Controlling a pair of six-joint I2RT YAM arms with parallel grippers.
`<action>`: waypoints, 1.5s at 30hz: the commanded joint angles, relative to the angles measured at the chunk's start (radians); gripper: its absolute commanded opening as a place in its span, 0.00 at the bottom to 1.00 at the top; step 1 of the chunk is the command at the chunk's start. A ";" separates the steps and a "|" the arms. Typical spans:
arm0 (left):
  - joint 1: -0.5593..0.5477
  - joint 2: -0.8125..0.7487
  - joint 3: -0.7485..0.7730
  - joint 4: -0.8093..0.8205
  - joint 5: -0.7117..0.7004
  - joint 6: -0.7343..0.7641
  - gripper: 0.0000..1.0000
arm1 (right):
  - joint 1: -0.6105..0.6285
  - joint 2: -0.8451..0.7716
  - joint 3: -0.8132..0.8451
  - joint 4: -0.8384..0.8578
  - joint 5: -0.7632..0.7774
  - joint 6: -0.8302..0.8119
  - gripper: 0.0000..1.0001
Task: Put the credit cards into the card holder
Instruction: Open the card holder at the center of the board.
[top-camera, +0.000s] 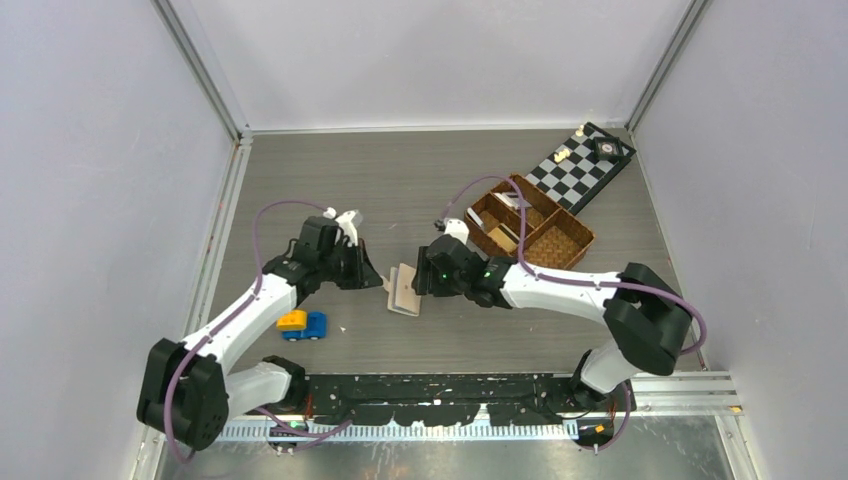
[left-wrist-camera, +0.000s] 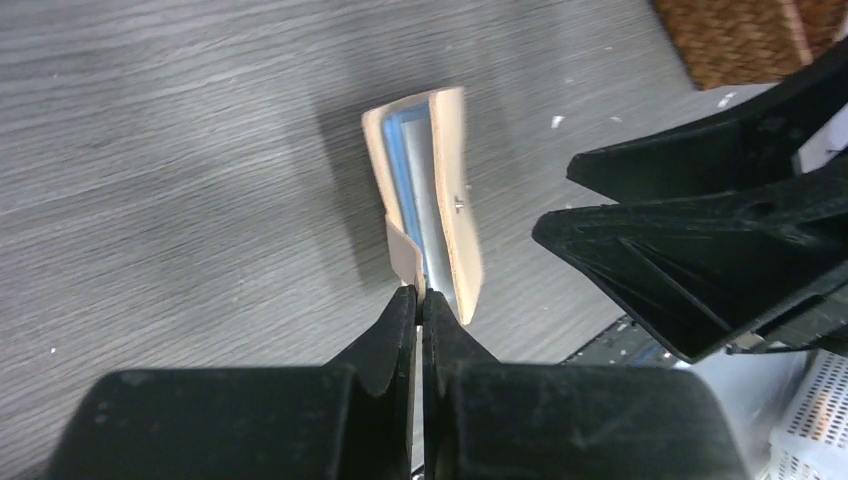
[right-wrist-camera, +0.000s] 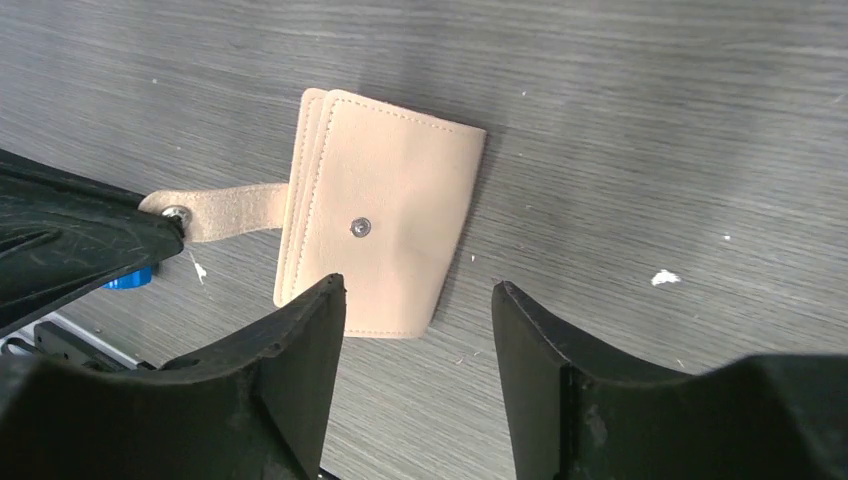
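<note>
Left pincer (left-wrist-camera: 421, 297) nips card holder (left-wrist-camera: 452, 200) (right pincer (right-wrist-camera: 420, 290) spread)

Both arms bend in toward the middle. The left end effector (left-wrist-camera: 420, 297) pinches the tab of the card holder (left-wrist-camera: 448, 200). The right end effector (right-wrist-camera: 418, 292) has its fingers spread apart.

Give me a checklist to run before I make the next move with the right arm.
1. Grip: left tool shut on the tab: ok.
2. Snap undone, tab free of the wallet face: ok.
3. Pockets open wide enough for a card: not ok, only a narrow gap shows.
4. Free arm: right tool open, empty, over the wallet: ok.
5. Card ready in a tool: not ok, neither holds one.
6. Whether cards lie in the basket: cannot tell, contents too small.
</note>
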 joint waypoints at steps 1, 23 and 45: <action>-0.002 -0.051 0.076 -0.080 0.082 -0.007 0.00 | 0.006 -0.086 0.013 -0.036 0.084 -0.030 0.63; -0.002 -0.043 0.081 -0.079 0.146 0.004 0.00 | 0.059 0.016 0.061 -0.002 0.036 0.009 0.66; -0.002 -0.047 0.085 -0.086 0.145 0.007 0.00 | 0.098 0.091 0.117 -0.066 0.094 -0.023 0.69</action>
